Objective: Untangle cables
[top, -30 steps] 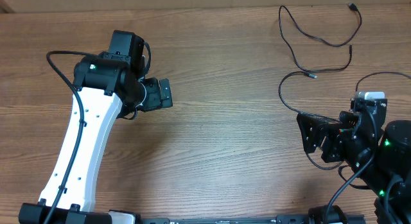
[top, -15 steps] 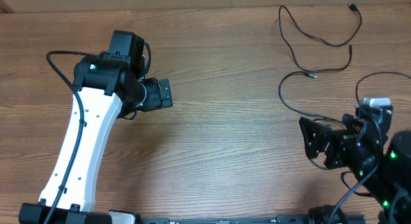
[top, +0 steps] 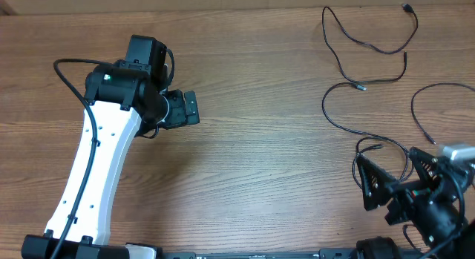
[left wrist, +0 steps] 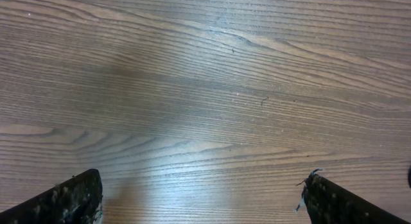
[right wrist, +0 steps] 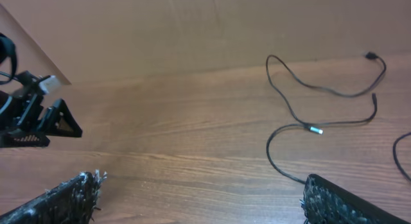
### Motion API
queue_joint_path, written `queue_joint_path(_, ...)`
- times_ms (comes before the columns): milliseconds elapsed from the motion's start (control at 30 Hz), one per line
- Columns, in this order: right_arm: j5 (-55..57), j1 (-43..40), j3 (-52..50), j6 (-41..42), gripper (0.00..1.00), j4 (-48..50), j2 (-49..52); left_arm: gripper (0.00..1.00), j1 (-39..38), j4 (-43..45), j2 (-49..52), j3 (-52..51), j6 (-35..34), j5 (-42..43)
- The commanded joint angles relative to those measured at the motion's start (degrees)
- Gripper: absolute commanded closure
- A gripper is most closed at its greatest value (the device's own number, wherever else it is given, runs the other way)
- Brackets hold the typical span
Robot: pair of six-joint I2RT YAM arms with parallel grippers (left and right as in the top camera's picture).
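The thin black cables lie on the bench, out in front of the right fingers and far off to the side of the left ones. They look more like loose, loopy strings than a tight knot. One small loop lies far below the right fingers, and I cannot tell if it crosses another string there. The right gripper has its fingers spread wide with nothing between them. It is held high and points at the cables, so I think it is open like that to be ready to take a string. The nearest one is that little loop well below its tips. The left gripper is spread wide too and holds nothing. Only bare wood shows between and ahead of its fingers, so I think it is waiting, since no cable is near enough for it to help. The strings are very thin next to the fat fingers, so a pinch could miss or catch two at once.
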Motion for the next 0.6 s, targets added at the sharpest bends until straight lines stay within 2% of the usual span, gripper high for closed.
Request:
queue_joint_path(0, -0.2, -0.2, 0.4, 0.0, 0.00, 0.2, -2.8, 0.01, -0.3, 0.1, -0.2, 0.0, -0.5, -0.6)
queue_joint_path(400, 0.5, -0.2, 0.3, -0.1, 0.00, 0.2, -11.0, 0.01, -0.3, 0.1, -0.1, 0.0, -0.5, -0.6)
queue_joint_path(567, 1.1, -2.0, -2.7, -0.5, 0.00, 2.8, -14.2, 0.01, -0.3, 0.1, -0.1, 0.0, -0.5, -0.6)
